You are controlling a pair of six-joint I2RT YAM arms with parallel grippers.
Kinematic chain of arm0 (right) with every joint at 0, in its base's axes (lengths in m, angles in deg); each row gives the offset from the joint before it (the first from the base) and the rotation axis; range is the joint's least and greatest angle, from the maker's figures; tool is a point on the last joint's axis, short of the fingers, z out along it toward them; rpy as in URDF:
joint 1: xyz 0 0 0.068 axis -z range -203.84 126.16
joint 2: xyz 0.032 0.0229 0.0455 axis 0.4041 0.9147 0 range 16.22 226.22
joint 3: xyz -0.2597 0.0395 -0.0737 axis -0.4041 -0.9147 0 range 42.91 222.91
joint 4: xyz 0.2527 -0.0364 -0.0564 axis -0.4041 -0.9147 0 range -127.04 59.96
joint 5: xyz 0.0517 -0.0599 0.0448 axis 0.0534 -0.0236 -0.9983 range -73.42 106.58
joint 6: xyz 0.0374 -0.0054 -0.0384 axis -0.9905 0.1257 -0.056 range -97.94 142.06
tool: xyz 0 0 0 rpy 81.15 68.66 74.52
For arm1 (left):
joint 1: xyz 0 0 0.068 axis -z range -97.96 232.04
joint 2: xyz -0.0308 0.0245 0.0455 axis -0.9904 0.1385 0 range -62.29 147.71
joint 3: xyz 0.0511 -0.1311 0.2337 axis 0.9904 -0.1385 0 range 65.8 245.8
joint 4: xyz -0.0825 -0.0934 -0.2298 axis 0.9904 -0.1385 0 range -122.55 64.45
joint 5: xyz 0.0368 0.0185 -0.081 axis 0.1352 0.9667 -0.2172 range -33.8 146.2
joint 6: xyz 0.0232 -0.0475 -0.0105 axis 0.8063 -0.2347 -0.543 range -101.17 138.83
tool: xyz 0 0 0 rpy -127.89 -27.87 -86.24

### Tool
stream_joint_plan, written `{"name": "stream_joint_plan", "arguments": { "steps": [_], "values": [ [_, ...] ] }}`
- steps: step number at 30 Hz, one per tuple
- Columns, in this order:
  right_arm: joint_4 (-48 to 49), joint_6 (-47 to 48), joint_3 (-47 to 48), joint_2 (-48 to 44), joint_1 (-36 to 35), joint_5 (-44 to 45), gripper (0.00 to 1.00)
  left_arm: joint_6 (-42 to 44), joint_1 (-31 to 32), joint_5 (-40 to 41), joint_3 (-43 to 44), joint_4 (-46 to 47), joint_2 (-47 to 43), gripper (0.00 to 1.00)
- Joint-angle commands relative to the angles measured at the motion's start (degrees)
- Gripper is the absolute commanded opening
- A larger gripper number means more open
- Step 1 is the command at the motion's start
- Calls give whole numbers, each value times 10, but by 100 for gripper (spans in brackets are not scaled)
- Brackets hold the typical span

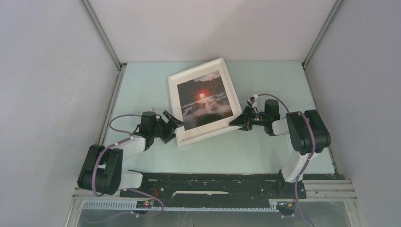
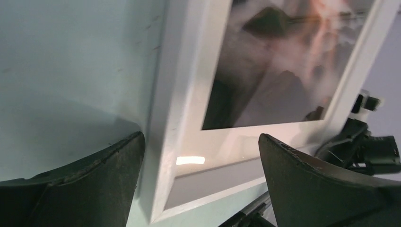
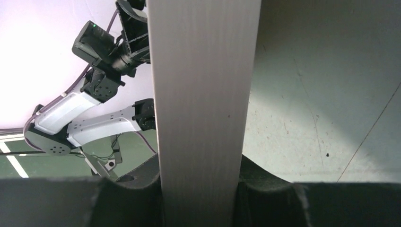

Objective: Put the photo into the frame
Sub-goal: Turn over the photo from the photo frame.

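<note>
photo [image 1: 204,98] in frame [image 1: 202,134], right fingers [image 1: 239,121] clamping its edge

left arm low, forward | left hand [image 2: 201,139] spread open | right hand [image 1: 235,122] clamped on the frame [image 1: 203,134]

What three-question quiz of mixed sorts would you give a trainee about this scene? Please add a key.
1. True or false: the print of a dark cloudy landscape with a red glow lies inside the thin white rectangular frame.
2. Fill the gap: the left gripper straddles a frame corner with its jaws ____.
3. Which is clamped on the frame's edge? A) left gripper B) right gripper C) neither

Key: 1 true; 2 open; 3 B.
</note>
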Motion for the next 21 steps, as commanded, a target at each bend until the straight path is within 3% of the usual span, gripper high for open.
{"name": "stream_joint_plan", "arguments": {
  "steps": [1, 4, 6, 14, 18, 21],
  "values": [
    [50, 16, 56, 24, -19, -70, 0, -52, 46, 8, -12, 127, 16, 100],
    [-30, 70, 89, 48, -40, -61, 0, -91, 96, 27, -46, 131, -33, 100],
    [-35, 74, 109, 65, -53, -62, 0, -119, 126, 43, -80, 123, -96, 100],
    [-69, 77, 232, 163, -110, -90, 0, -171, 178, 104, -163, -106, -430, 100],
    [-28, 31, 288, 213, -141, -116, 0, -220, 215, 118, -182, -130, -507, 100],
    [-70, 40, 341, 250, -159, -141, 0, -245, 286, 155, -164, -156, -515, 100]
  ]
}}
